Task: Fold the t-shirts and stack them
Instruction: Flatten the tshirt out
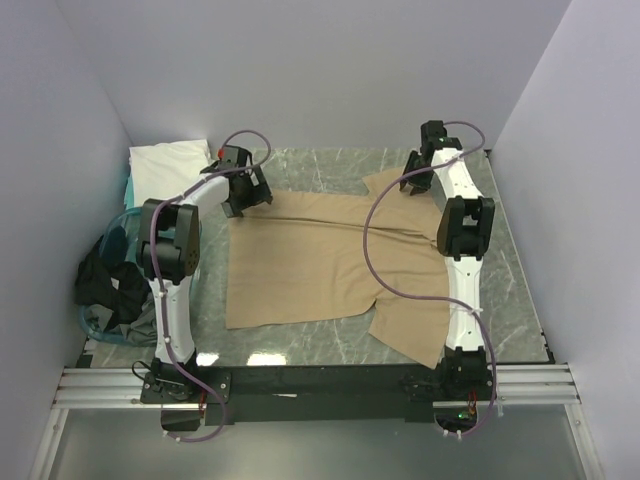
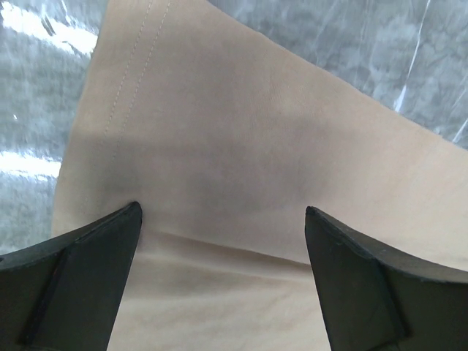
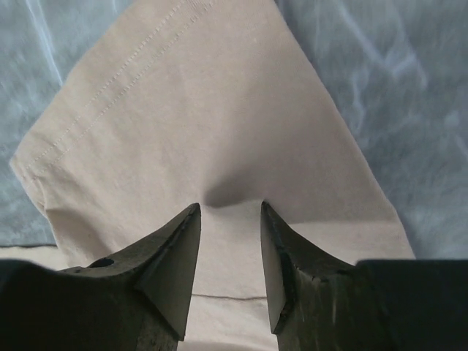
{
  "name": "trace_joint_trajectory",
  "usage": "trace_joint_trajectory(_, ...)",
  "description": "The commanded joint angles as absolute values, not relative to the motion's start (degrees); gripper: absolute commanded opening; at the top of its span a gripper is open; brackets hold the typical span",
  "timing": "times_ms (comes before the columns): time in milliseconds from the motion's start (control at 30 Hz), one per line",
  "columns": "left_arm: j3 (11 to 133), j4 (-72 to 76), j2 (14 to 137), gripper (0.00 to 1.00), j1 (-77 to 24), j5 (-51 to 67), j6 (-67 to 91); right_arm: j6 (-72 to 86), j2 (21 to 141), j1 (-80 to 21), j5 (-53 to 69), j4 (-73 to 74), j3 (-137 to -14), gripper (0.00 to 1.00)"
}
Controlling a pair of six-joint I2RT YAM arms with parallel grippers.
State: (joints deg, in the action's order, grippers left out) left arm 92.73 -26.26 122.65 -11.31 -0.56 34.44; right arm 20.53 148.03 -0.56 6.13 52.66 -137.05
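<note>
The left fingers (image 2: 88,270) stand wide open, tips pressed on the tan shirt (image 1: 320,260) near its stitched hem. The right fingers (image 3: 172,270) sit half closed around a pucker of its far sleeve; whether they grip it I cannot tell. The shirt lies spread on the surface (image 1: 330,165); the white shirt (image 1: 170,165) lies at the far left corner.
</note>
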Motion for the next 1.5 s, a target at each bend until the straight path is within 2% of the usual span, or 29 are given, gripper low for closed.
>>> trace_joint_trajectory(0, 95.8, -27.6, 124.5, 1.0, -10.4, -1.2, 32.9, 19.4, 153.5, 1.6, 5.8, 56.9, -143.5, 0.46)
trace_joint_trajectory(200, 99.1, -28.3, 126.8, 1.0, -10.0, -0.4, 32.5, 22.9, 152.6, 6.2, 7.0, 52.7, -141.7, 0.46)
trace_joint_trajectory(433, 104.1, -28.2, 129.7, 0.99, -9.9, 1.7, 31.0, 17.6, 154.4, 6.8, 7.7, 44.1, -145.1, 0.48)
trace_joint_trajectory(667, 108.8, -29.0, 133.3, 0.99, -9.9, 4.9, 30.3, 19.1, 152.3, 7.4, 11.1, 36.6, -141.8, 0.48)
trace_joint_trajectory(900, 115.2, -31.6, 131.9, 0.99, -10.0, 5.8, 29.7, 14.1, 144.7, 6.2, 9.5, 34.1, -140.3, 0.49)
trace_joint_trajectory(1000, 111.3, -29.5, 126.7, 0.99, -10.5, 6.2, 30.1, 11.5, 136.3, 5.5, 5.9, 33.0, -134.7, 0.5)
trace_joint_trajectory(1200, 93.2, -25.1, 114.1, 0.99, -13.6, 3.3, 31.6, 12.2, 114.7, 4.2, 1.8, 27.2, -108.3, 0.54)
trace_joint_trajectory(1300, 86.3, -23.9, 109.6, 1.0, -15.0, 2.5, 33.0, 14.9, 110.1, 3.9, 1.8, 24.7, -94.6, 0.54)
trace_joint_trajectory(1467, 75.3, -20.1, 103.1, 0.99, -16.4, 2.2, 34.8, 16.2, 110.1, 3.7, 2.5, 27.5, -89.2, 0.5)
